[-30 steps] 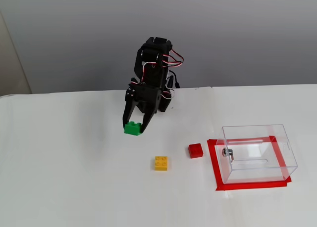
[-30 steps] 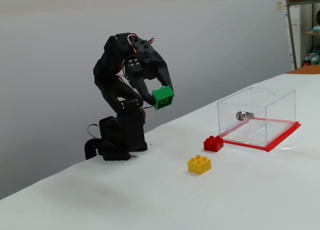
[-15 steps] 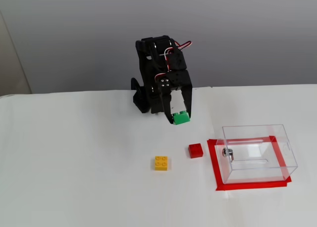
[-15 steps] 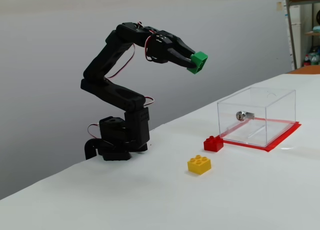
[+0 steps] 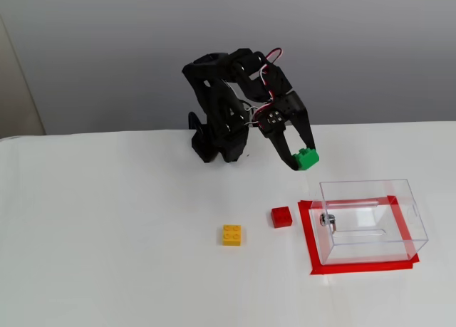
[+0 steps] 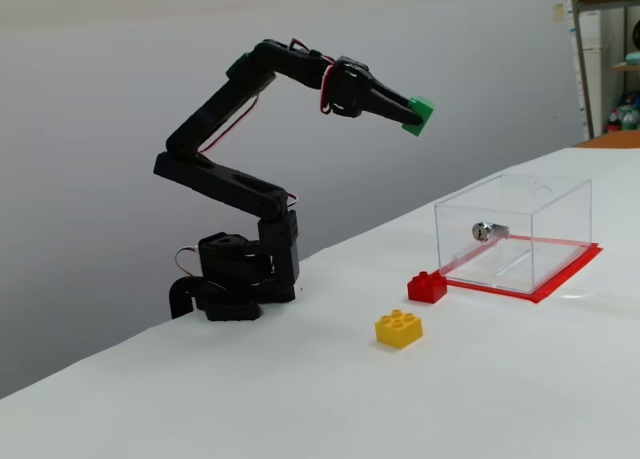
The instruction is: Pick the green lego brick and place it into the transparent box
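My black gripper (image 5: 304,158) is shut on the green lego brick (image 5: 308,158) and holds it high above the white table, as a fixed view shows (image 6: 420,115). The transparent box (image 5: 370,220) stands on a red taped rectangle at the right, a small metal fitting on its left wall. In a fixed view (image 6: 515,229) the held brick is up and to the left of the box, clear of its open top. The box looks empty.
A red brick (image 5: 281,216) lies just left of the box; it also shows in a fixed view (image 6: 427,286). A yellow four-stud brick (image 5: 231,234) lies further left, also seen from the side (image 6: 399,327). The arm's base (image 6: 235,279) stands at the table's back.
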Robot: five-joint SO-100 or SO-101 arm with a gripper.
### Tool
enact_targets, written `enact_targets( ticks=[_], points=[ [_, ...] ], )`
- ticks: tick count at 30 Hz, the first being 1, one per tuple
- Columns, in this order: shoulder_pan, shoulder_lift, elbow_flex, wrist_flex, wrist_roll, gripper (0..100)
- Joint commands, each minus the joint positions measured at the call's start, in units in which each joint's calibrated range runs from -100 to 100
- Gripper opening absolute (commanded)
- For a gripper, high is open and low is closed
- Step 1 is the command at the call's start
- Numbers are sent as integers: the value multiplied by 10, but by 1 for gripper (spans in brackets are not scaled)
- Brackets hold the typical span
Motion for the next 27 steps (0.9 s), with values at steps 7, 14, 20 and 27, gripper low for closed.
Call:
enact_targets(
  ticks=[7,14,20,27],
  points=[
    [-96,143,-89,-61,-2,5],
    [-135,253,-128,-114,1,5],
    [-150,343,-165,-136,1,5],
    [-150,443,-214,-138,1,5]
  ],
)
